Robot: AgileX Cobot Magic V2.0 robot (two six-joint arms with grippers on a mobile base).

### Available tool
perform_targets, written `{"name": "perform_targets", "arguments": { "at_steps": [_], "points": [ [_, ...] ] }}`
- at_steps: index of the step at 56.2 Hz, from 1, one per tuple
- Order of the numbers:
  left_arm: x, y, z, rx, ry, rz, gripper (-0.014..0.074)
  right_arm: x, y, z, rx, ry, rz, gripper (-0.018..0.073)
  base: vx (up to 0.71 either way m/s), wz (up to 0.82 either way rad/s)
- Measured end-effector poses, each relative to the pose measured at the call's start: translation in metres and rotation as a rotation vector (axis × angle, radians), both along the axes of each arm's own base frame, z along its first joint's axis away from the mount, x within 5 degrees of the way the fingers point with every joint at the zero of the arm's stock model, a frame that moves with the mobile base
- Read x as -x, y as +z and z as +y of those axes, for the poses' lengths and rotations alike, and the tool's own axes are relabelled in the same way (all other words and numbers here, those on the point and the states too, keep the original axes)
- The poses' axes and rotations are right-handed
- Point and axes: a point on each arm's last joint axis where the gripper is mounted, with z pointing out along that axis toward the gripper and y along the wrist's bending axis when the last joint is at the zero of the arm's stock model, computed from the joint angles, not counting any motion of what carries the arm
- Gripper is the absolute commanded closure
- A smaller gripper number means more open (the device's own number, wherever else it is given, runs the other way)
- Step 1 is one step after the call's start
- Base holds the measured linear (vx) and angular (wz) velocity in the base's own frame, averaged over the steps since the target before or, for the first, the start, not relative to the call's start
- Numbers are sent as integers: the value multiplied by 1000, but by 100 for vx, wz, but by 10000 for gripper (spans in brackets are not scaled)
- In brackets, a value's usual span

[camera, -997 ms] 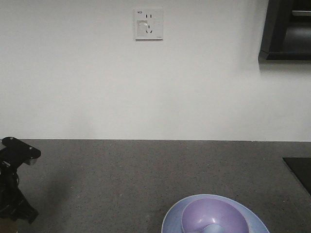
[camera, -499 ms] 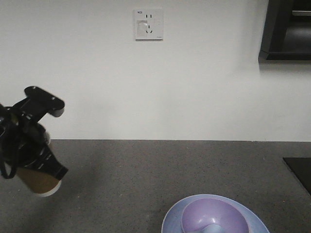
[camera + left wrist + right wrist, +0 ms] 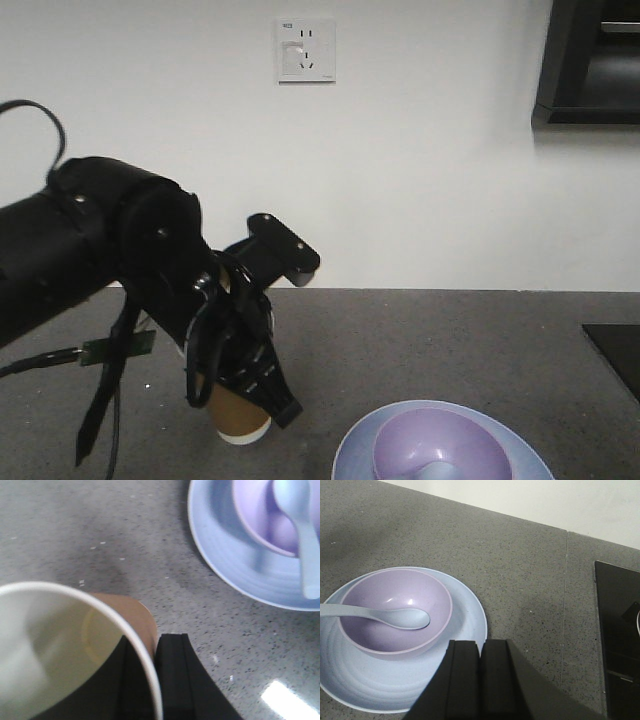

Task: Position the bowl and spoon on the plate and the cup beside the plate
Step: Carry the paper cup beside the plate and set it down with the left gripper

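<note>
The lavender bowl (image 3: 395, 595) sits on the pale blue plate (image 3: 467, 612), and the pale spoon (image 3: 385, 616) lies in the bowl with its handle over the left rim. My right gripper (image 3: 480, 650) is shut and empty, just off the plate's near right edge. My left gripper (image 3: 250, 400) is shut on the brown paper cup (image 3: 243, 425), one finger inside the white rim and one outside. The cup hangs tilted, low over the counter, just left of the plate (image 3: 360, 450). The left wrist view shows the cup (image 3: 137, 617), plate (image 3: 220, 555), bowl (image 3: 260, 525) and spoon (image 3: 300, 530).
A grey speckled counter (image 3: 420, 340) runs back to a white wall with a socket (image 3: 305, 48). A black glass panel (image 3: 617, 630) is set into the counter at the right. A dark cabinet (image 3: 590, 60) hangs at the upper right.
My left arm has swung from the far left toward the plate, carrying the cup to the right. The bowl, spoon and plate have not moved.
</note>
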Motion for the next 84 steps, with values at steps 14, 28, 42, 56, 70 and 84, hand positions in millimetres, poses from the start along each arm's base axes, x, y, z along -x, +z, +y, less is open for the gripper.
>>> {"name": "perform_targets", "arguments": {
  "at_steps": [14,28,42,56,70,84],
  "points": [
    [1,-24,-24,-35,-45,54,603,0,0,0,0,0,0,568,0,0],
    [4,-26,-32,23,-52,82,603,0,0,0,0,0,1,568,0,0],
    [4,-27,-34,31,-53,87,603,0,0,0,1,0,4,568,0,0],
    [-2,-44,-40,5,-52,120,601,0,0,0,1,0,4,568,0,0],
    [-3,-45,-41,7,-52,118,593,0,0,0,1,0,4,568,0,0],
    [-4,-45,-41,12,-52,111,484,0,0,0,1,0,6,568,0,0]
  ]
}}
